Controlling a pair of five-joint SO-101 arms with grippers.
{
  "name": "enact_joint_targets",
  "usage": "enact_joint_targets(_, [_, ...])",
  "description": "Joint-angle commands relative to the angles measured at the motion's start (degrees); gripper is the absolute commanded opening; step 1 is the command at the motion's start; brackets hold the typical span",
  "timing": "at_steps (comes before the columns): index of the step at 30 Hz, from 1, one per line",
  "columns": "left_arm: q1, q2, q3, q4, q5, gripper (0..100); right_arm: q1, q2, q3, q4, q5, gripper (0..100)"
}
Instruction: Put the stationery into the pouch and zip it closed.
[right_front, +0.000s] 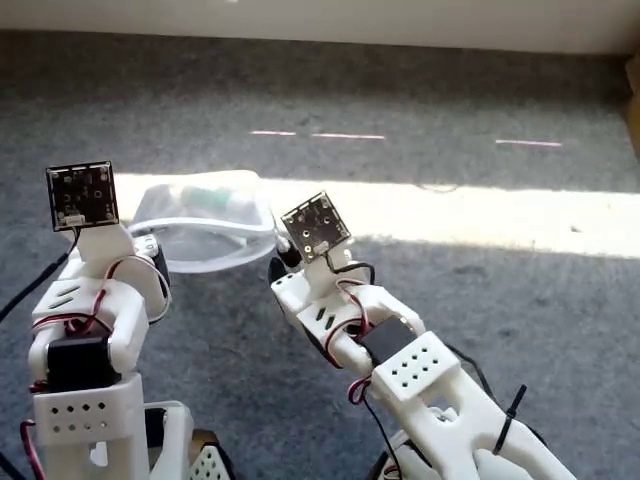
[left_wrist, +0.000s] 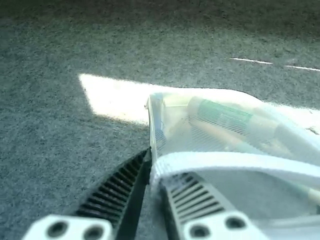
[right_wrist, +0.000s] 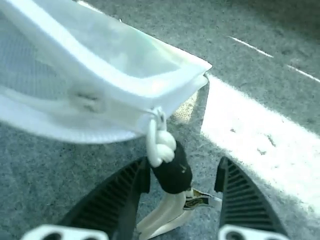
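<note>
**POUCH PINCHED AT ONE CORNER, ZIP PULL BETWEEN OPEN JAWS**

Left gripper (left_wrist: 152, 167): closed to a thin slit and clamped on the translucent white mesh pouch (left_wrist: 220, 130). Pinches the corner of its white woven zip band between black ribbed fingers (left_wrist: 117, 195).

Right gripper (right_wrist: 183, 167): jaws spread wide, clamping nothing. Between them, a black rounded zip pull (right_wrist: 171, 174) on a knotted white cord, close against one ribbed finger and apart from the other. Below the pull, a flat white tag.

Pouch location: on a grey short-pile carpet surface (right_front: 450, 320), just ahead of both arms, partly within a bright strip of sunlight (right_front: 450, 215).

Pouch material: soft and sagging, with fine see-through mesh walls and a thicker smooth band along the zip edge.

Stationery (left_wrist: 225, 114): inside the pouch, visible through the mesh. A white cylinder with a green section, and a pale slender stick alongside it.
</note>
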Motion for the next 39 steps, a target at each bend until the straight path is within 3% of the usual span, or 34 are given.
enact_joint_targets(1, [0.9, -0.8, -0.7, -0.9, -0.4, 1, 0.1, -1.7, -2.8, -6.9, 0.4, 20.2])
enact_joint_targets(8, [0.9, -0.8, -0.7, -0.9, -0.4, 1, 0.0, -1.6, 0.2, -11.4, 0.8, 10.9])
enact_joint_targets(14, [0.9, -0.8, -0.7, -0.9, -0.4, 1, 0.0, -1.4, 0.3, -10.9, 0.8, 11.2])
enact_joint_targets(19, [0.8, -0.8, -0.7, -0.9, -0.4, 1, 0.0, -1.4, -0.1, -4.3, 0.8, 20.0])
enact_joint_targets(31, [0.7, -0.8, -0.7, -0.9, -0.4, 1, 0.4, -1.8, 0.2, -3.9, 0.8, 16.5])
enact_joint_targets(36, [0.7, -0.8, -0.7, -0.9, -0.4, 1, 0.5, -1.9, 0.2, -3.9, 5.1, 1.8])
enact_joint_targets(39, [0.7, -0.8, -0.7, -0.9, -0.4, 1, 0.5, -2.4, 0.5, -3.5, 6.8, 0.6])
